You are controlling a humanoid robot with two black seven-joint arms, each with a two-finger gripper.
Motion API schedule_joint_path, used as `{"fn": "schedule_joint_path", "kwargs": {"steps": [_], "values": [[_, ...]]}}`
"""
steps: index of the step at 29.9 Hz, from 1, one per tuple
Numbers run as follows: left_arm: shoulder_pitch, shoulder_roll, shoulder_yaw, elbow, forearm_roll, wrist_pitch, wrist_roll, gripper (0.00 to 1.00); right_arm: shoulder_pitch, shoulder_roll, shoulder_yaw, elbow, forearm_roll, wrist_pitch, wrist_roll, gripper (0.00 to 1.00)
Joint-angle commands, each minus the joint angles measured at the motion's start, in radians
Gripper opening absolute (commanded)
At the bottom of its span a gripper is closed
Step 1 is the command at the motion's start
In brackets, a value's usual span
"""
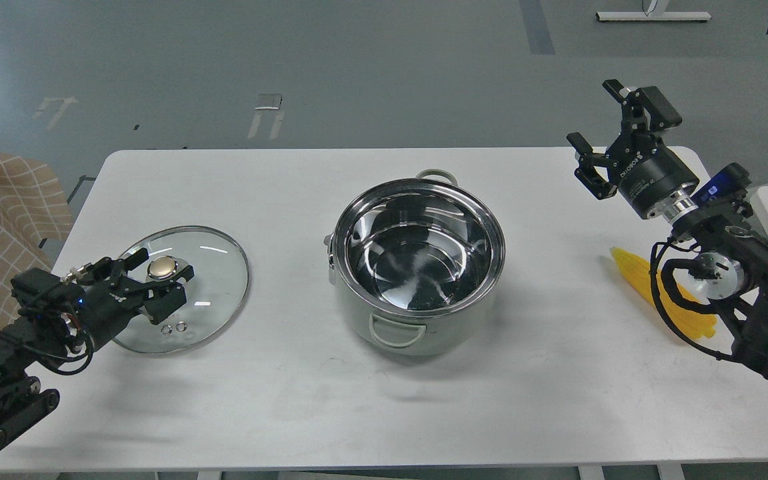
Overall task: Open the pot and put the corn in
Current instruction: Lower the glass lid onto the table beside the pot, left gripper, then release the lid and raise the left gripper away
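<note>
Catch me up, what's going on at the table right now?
The pot sits open and empty mid-table. Its glass lid lies flat on the table to the left, with the left gripper at the gold knob, fingers either side of it. The right gripper is open and raised, holding nothing. The corn lies on the table near the right edge, partly hidden behind the right arm, not yet in the pot.

My feed is bright and sharp, lit evenly from overhead; soft shadows sit on the counter (291, 400), and glare streaks the pot (417, 257) interior (mirror-like steel).
</note>
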Motion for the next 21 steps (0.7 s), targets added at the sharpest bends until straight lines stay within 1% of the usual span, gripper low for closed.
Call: {"fn": "schedule_joint_path", "kwargs": {"steps": [1,5,6,7,9,10,11,12,13,15,17,18,19,20,21], "values": [[-0.007,0.017,-0.012,-0.016,-0.004,0.000,0.000,0.94,-0.004,0.002,0.000,0.000,0.000,0.000,0.000,0.97],[-0.046,0.092,-0.014,-0.134,-0.076,0.000,0.000,0.94,-0.004,-0.002,0.000,0.000,0.000,0.000,0.000,0.97],[-0.071,0.124,-0.014,-0.184,-0.118,0.000,0.000,0.94,-0.002,-0.008,0.000,0.000,0.000,0.000,0.000,0.97],[-0.088,0.139,-0.014,-0.206,-0.145,0.000,0.000,0.94,-0.001,-0.011,0.000,0.000,0.000,0.000,0.000,0.97],[-0.190,0.179,-0.014,-0.251,-0.272,0.000,0.000,0.95,0.013,-0.032,-0.003,0.000,-0.012,0.000,0.000,0.98],[-0.223,0.184,-0.014,-0.252,-0.303,-0.018,0.000,0.95,0.018,-0.038,-0.006,-0.001,-0.021,0.000,0.000,0.98],[-0.252,0.184,-0.014,-0.252,-0.335,-0.044,0.000,0.95,0.027,-0.044,-0.011,-0.001,-0.035,0.000,0.000,0.98],[-0.311,0.184,-0.014,-0.251,-0.402,-0.103,0.000,0.95,0.053,-0.058,-0.029,-0.001,-0.078,0.000,0.000,0.98],[-0.341,0.184,-0.014,-0.251,-0.434,-0.136,0.000,0.95,0.068,-0.066,-0.044,-0.001,-0.109,0.000,0.000,0.98],[-0.440,0.175,-0.020,-0.243,-0.596,-0.276,0.000,0.95,0.130,-0.110,-0.124,0.003,-0.255,0.000,0.000,0.98],[-0.479,0.173,-0.022,-0.243,-0.697,-0.341,0.000,0.95,0.168,-0.133,-0.173,0.011,-0.331,0.000,0.000,0.98],[-0.517,0.159,-0.026,-0.239,-0.820,-0.395,0.000,0.95,0.205,-0.164,-0.231,0.029,-0.401,-0.005,0.000,0.98],[-0.534,0.146,-0.028,-0.239,-0.884,-0.418,0.000,0.95,0.223,-0.181,-0.260,0.038,-0.435,-0.013,0.000,0.98],[-0.566,0.114,-0.028,-0.237,-0.994,-0.462,0.000,0.95,0.258,-0.214,-0.325,0.055,-0.504,-0.022,0.000,0.98],[-0.579,0.098,-0.028,-0.237,-1.040,-0.481,0.000,0.95,0.275,-0.231,-0.357,0.063,-0.537,-0.025,0.000,0.98]]}}
